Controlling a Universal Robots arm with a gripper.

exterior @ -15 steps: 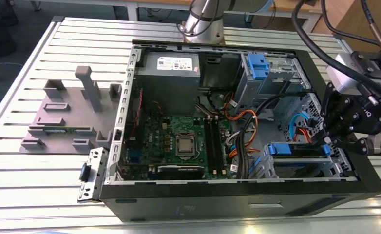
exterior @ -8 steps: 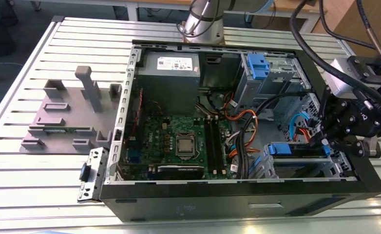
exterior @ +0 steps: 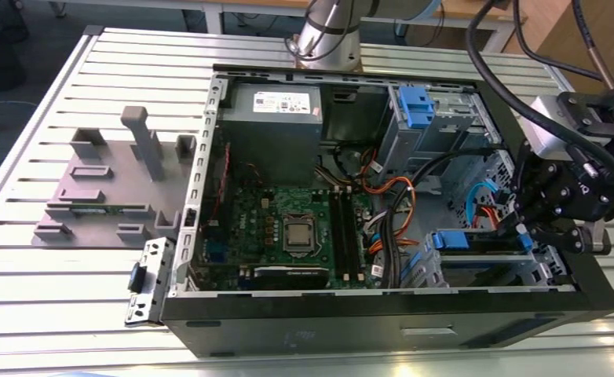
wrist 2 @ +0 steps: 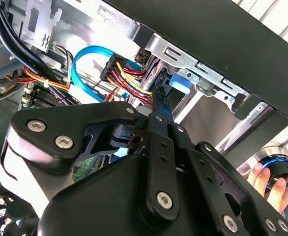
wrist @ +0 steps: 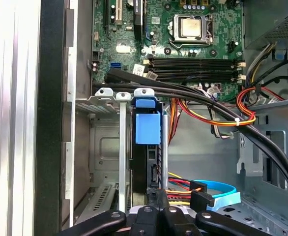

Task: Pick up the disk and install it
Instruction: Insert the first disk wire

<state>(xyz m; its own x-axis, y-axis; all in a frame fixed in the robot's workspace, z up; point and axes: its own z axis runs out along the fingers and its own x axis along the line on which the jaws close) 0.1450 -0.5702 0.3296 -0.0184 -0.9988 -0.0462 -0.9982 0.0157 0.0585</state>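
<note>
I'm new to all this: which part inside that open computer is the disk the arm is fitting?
Start at the open black computer case on the slatted metal table. Near the black gripper, a metal drive cage holds the disk, standing on edge. Its bright blue plastic bracket sets it apart from the bare grey rails beside it.

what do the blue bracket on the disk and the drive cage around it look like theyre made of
The blue bracket on the disk looks like moulded plastic: uniform bright colour, matte, softly rounded edges. The drive cage looks like thin stamped sheet metal, bare grey with a dull sheen, punched holes and folded tabs. The pincer sits at the disk's right end.
</note>
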